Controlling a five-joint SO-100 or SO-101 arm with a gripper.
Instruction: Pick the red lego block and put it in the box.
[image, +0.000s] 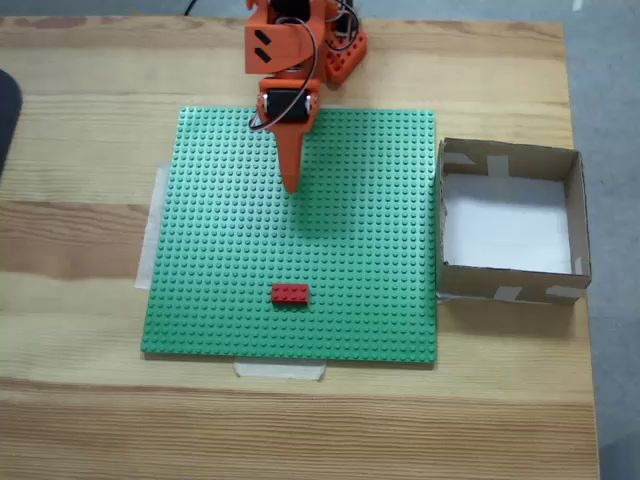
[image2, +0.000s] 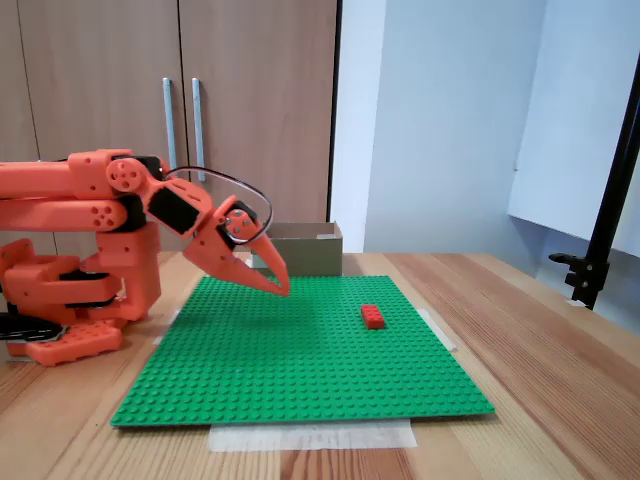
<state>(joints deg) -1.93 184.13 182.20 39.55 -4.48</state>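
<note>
The red lego block (image: 290, 294) lies flat on the green studded baseplate (image: 370, 220), near its front edge in a fixed view; it shows as the red lego block (image2: 373, 316) right of centre on the baseplate (image2: 300, 360). The orange gripper (image: 291, 183) hovers over the plate's rear part, well apart from the block, its fingers together in a point and holding nothing. From the side, the gripper (image2: 281, 287) tilts down just above the plate. The box (image: 575, 215), brown cardboard with a white floor, stands right of the plate and is empty; the box (image2: 310, 248) sits behind the plate.
The orange arm base (image2: 70, 300) stands at the plate's far edge on a wooden table (image: 90, 400). Tape strips (image: 280, 370) hold the plate down. A black stand (image2: 600, 240) rises beside the table, with wooden cabinet doors behind.
</note>
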